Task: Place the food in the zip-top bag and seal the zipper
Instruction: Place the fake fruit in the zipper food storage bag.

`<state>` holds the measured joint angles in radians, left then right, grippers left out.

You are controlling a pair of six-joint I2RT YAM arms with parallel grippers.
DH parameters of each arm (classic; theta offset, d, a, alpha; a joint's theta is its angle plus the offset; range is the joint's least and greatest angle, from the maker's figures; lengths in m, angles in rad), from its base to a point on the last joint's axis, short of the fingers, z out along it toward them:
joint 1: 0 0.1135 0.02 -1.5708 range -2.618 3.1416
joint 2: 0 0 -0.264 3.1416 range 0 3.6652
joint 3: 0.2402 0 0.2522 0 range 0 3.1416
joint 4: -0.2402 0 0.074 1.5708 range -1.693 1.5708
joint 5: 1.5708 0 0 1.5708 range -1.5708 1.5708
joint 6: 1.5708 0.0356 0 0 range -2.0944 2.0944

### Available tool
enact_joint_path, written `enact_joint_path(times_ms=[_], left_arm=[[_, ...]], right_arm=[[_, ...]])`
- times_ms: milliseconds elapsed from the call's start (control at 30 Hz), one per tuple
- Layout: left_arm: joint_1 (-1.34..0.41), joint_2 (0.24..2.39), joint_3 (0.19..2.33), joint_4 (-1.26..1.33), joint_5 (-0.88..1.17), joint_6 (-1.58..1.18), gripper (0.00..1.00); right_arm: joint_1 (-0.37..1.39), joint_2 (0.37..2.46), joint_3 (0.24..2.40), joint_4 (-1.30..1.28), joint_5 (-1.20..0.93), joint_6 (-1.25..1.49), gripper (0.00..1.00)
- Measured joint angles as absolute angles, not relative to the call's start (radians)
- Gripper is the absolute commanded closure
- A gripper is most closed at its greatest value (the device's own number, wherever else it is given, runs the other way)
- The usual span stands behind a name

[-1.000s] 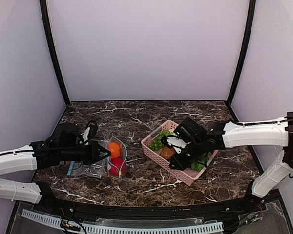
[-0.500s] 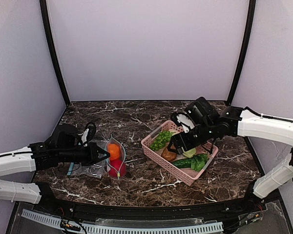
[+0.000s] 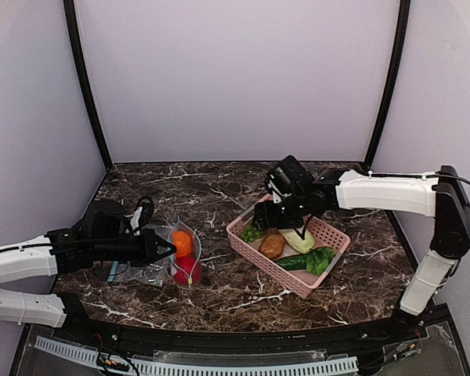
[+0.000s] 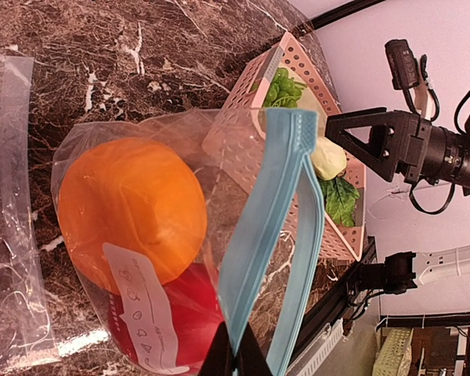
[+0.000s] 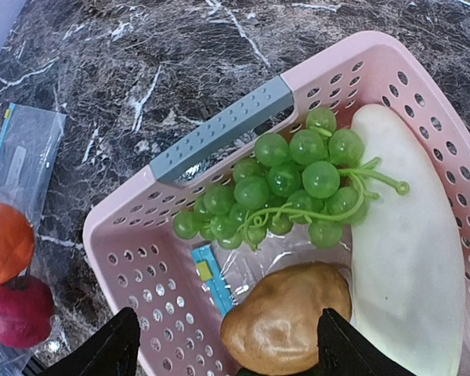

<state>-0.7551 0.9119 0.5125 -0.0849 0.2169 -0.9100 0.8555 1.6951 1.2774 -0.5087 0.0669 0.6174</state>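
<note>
Plainly, left fingers (image 4: 218, 362) pinch the zipper (image 4: 278, 235), right fingers (image 5: 113, 345) gape empty; the bag's (image 4: 153, 124) white label (image 4: 141, 307) is unreadable.

No legible text. The white rectangular label (image 4: 141, 309) on the clear plastic zip-top bag (image 4: 180, 125), lower left, bears small unreadable symbols.

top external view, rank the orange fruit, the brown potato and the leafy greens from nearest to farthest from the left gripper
1. orange fruit: inside the clear bag, right beside the left gripper.
2. brown potato: toward the left end of the pink basket.
3. leafy greens: at the basket's right end, farthest.
</note>
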Motion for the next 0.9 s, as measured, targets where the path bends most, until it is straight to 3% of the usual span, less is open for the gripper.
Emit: enact_joint_path(times_ms=[200,367,733,833,900], left_arm=[[-0.755,0.912,0.513,-0.084,0.217,-0.913,0.99],[-0.755,0.912,0.511,-0.084,0.217,-0.916,0.99],[-0.755,0.912,0.5,-0.084,0.217,-0.924,0.99],[-0.755,0.912,0.5,-0.084,0.217,-0.925,0.99],[-0.755,0.912,0.5,-0.084,0.217,-0.926,0.99]], right_arm=[[0.852,1.818,1.355,-0.466,0.111,0.653,0.39],[0.839,1.903,1.407,-0.442,0.127,0.675,0.38],[0.835,2.005,1.425,-0.437,0.138,0.743,0.23],[0.835,2.034,1.442,-0.435,0.143,0.747,0.24],[0.835,2.047,1.451,-0.432,0.15,0.75,0.33]])
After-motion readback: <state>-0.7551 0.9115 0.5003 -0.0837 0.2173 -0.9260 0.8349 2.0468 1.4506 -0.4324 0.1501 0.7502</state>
